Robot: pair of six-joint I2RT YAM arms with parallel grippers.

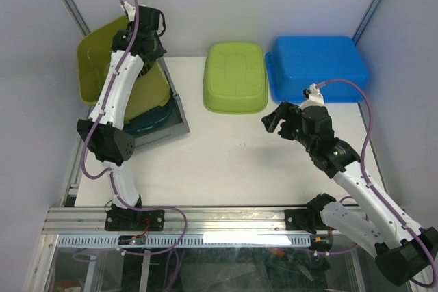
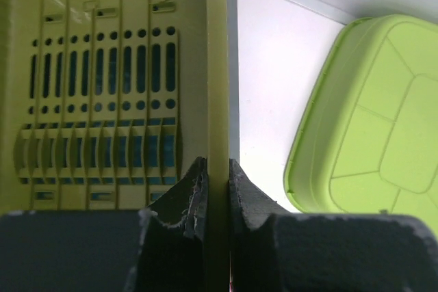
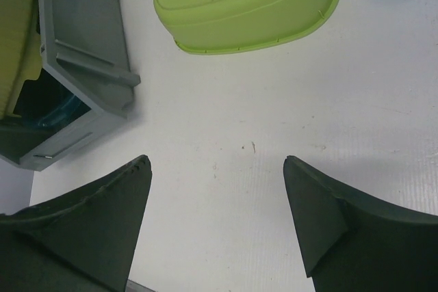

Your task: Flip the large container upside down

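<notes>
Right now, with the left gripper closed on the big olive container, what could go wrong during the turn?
1. The left gripper pinches only a thin edge of the olive container; the container may slip or swing while turning.
2. The container seems to rest on the grey tray, so the turn may drag or tip that tray.
3. The light green tub lies close by and could be hit.

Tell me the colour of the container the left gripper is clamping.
The large container is olive yellow-green; clearest in the left wrist view.
</notes>
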